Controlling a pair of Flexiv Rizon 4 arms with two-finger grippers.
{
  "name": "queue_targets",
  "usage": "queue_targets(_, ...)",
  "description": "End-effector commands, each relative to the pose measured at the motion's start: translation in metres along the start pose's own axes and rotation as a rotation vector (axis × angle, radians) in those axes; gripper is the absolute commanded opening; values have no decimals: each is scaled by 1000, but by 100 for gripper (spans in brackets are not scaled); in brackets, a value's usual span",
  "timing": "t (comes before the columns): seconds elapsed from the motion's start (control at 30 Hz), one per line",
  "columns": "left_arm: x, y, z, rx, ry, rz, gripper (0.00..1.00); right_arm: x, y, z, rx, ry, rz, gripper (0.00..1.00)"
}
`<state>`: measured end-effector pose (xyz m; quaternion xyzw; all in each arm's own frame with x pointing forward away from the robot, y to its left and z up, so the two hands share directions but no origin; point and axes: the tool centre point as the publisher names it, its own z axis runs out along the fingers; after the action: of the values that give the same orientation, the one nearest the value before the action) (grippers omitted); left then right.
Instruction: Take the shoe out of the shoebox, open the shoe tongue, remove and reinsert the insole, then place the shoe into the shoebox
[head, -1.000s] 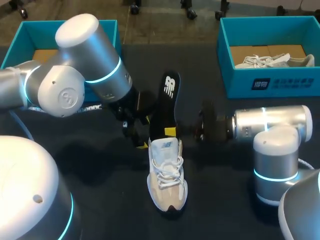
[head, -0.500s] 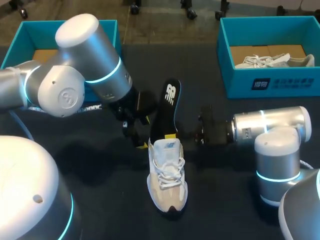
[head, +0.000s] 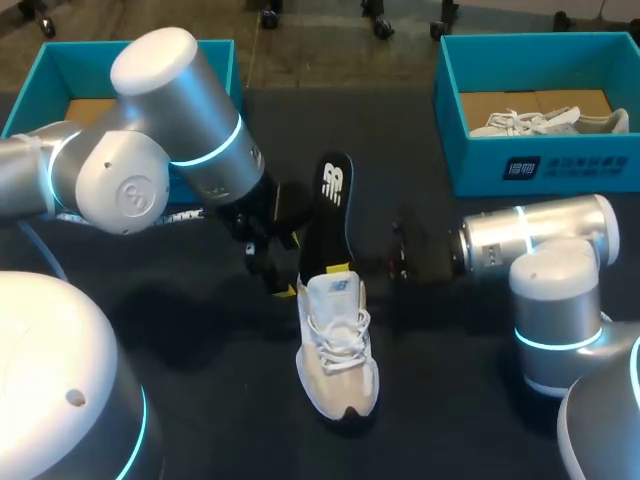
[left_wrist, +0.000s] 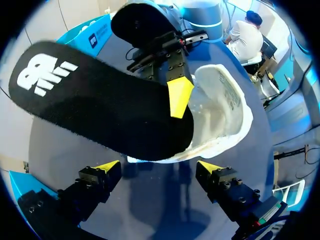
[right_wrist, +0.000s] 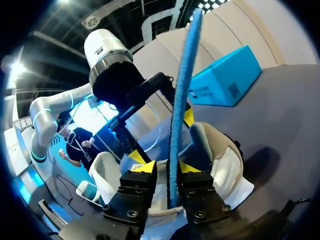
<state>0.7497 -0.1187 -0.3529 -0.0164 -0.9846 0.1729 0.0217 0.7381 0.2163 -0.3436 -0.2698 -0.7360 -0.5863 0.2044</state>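
Left box (head: 40, 75): teal, at the upper left of the head view, partly behind the left arm.
Left arm (head: 170, 130): comes in from the left edge and reaches toward the centre.
Left hand (left_wrist: 159, 169): fingers spread and holding nothing, just left of the shoe's heel.
Insole (head: 333, 215): black, standing on end in the upper centre, with its lower end at the shoe's opening.
Shoe (head: 338, 345): white and laced, on the table (head: 450, 400) at centre, toe toward the lower edge, outside both boxes.
Right hand (right_wrist: 164, 169): opening around the insole's lower end, one finger at each face.
Right arm (head: 535, 250): comes in from the right edge and lies level toward the centre.
Right box (head: 540, 165): teal, at the upper right, with a second shoe (head: 545, 122) inside.
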Motion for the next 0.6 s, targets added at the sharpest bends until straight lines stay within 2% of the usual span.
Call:
queue_targets(0.03,0,0,2,0,-1,0,100,-4,7,4,25,5,-2,31)
queue_targets(0.6,0,0,2,0,-1,0,100,3,25,8,39,18,-77,31)
